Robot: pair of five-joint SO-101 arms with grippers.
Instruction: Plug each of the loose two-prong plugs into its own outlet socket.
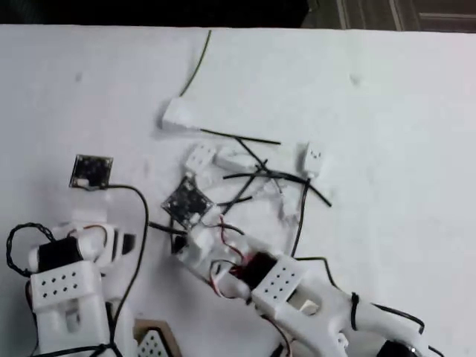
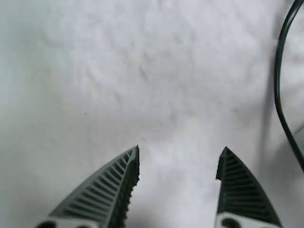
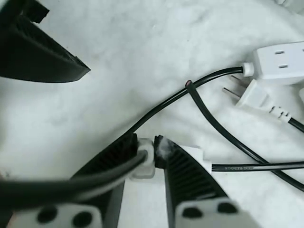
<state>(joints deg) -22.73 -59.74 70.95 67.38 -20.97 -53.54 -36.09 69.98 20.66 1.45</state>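
Observation:
My right gripper (image 3: 146,142) is shut on a small white plug (image 3: 145,161) whose cable trails back past the fingers. In the high view this gripper (image 1: 182,242) sits low near the table's middle, in front of a tangle of black cords (image 1: 260,175). Farther off lie a white outlet socket (image 3: 280,57) on a black cord and, beside it, a loose white two-prong plug (image 3: 251,97). Two more white sockets (image 1: 201,158) (image 1: 314,160) lie among the cords. My left gripper (image 2: 178,156) stands open over bare table, at the lower left (image 1: 126,242).
A white block (image 1: 182,117) with a thin cord lies at the back. A black cable (image 2: 280,85) runs beside the left gripper. A dark finger-like part (image 3: 38,57) stands close to the right gripper. The white table (image 1: 394,111) stretches to the right.

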